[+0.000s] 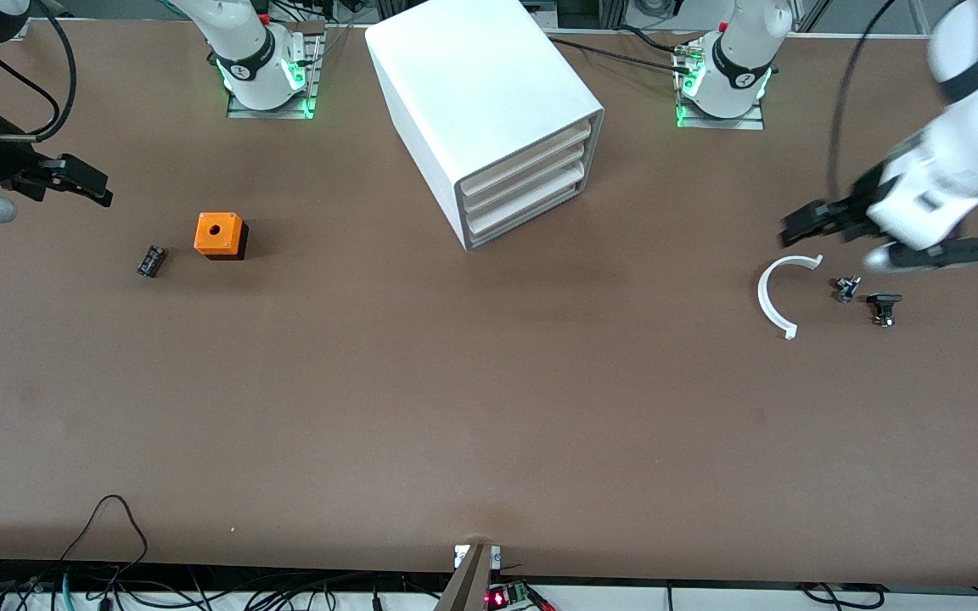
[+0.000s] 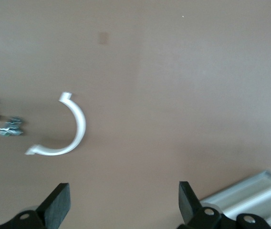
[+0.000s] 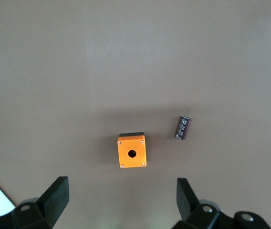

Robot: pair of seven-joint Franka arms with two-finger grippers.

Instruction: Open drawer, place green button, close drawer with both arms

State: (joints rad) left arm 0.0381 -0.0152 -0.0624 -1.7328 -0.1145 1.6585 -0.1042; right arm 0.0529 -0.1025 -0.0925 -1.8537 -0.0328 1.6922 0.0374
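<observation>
White drawer (image 1: 525, 213) apart from left gripper (image 1: 793, 227)

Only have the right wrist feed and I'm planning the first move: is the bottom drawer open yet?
Observer: No. The lowest drawer sits shut in the cabinet, and the right gripper, open, is over the right arm's end of the table.
Operator: Left gripper?
Observer: The left gripper, open, hangs by a white curved piece at the left arm's end.
Operator: Button there?
Observer: Two small dark parts lie beside that piece; I cannot tell if either is the button.
</observation>
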